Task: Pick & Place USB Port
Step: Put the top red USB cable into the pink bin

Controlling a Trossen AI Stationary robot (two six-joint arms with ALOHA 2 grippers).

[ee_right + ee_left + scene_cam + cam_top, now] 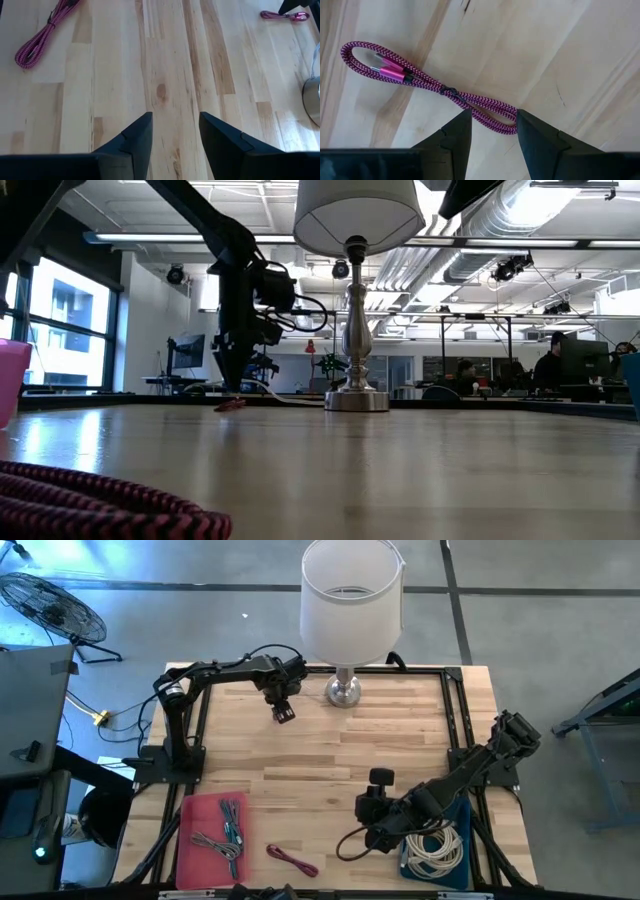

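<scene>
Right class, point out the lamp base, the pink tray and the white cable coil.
lamp base (343, 692), high view, on its metal foot.
pink tray (200, 815), high view, on bare floor.
white cable coil (436, 850), high view, on its loops.

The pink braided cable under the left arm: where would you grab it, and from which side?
Probably from straight above, at the bundled middle by the small tie of the pink braided cable. It lies flat on the wooden table, and the open left gripper already straddles one looped end.

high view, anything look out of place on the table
A table lamp stands at the far edge among the cable items, which seems odd. One pink cable lies loose on the wood beside the pink tray, not in it.
</scene>
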